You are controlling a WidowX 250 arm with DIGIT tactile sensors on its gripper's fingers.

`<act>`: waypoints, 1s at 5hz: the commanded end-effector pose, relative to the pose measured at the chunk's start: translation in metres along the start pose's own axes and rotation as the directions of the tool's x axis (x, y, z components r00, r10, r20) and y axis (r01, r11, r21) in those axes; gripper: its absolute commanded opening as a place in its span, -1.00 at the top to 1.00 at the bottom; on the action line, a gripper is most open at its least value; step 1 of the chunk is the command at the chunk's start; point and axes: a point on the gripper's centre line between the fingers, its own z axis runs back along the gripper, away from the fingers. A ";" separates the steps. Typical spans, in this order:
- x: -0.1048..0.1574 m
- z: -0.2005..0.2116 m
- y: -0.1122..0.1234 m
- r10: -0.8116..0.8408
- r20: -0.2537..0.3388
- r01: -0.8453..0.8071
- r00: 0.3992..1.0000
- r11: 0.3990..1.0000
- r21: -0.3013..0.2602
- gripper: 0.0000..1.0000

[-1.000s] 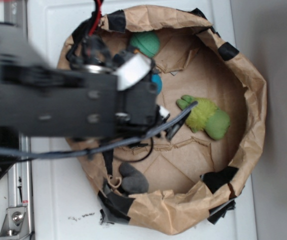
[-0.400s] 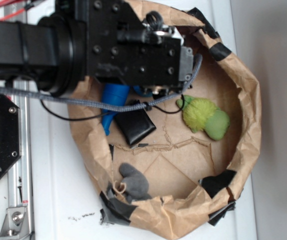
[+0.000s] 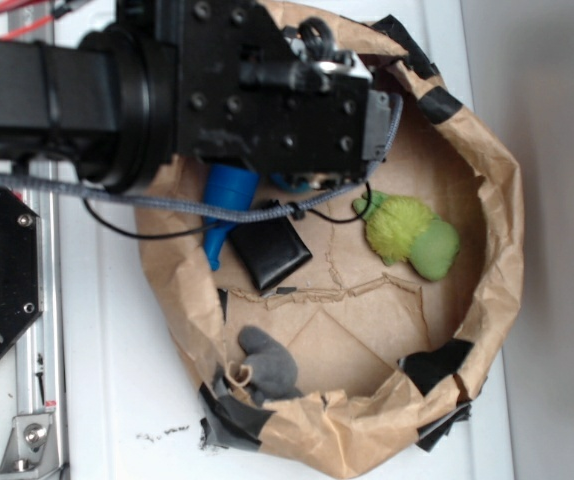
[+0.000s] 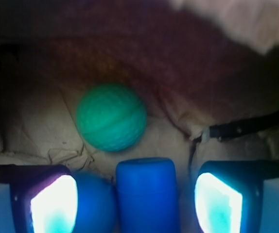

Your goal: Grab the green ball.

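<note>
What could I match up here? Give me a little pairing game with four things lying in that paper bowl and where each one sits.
Things:
1. green ball
2. fuzzy lime toy
3. grey lump
4. black pouch

Places:
A. at the bowl's lower rim, by black tape
B. right of the arm, in the open
C. ahead of the open hand, beyond the blue pin
D. just below the arm, beside the blue pin

Pairs: 1-C, 2-B, 3-A, 4-D

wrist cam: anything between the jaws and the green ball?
Wrist view: the blue cylindrical pin's end sits between the open gripper jaws, directly below the ribbed sea-green ball. A round blue ball lies beside it.
</note>
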 end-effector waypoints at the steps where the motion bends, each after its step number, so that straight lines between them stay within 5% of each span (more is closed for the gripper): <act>1: 0.019 -0.001 -0.004 -0.003 0.145 0.034 0.989 0.976 -0.214 -1.00; 2: 0.012 -0.008 -0.003 0.100 0.168 -0.074 0.981 0.986 -0.152 -1.00; 5: 0.000 -0.001 0.003 0.163 0.087 -0.151 0.983 0.979 -0.136 -1.00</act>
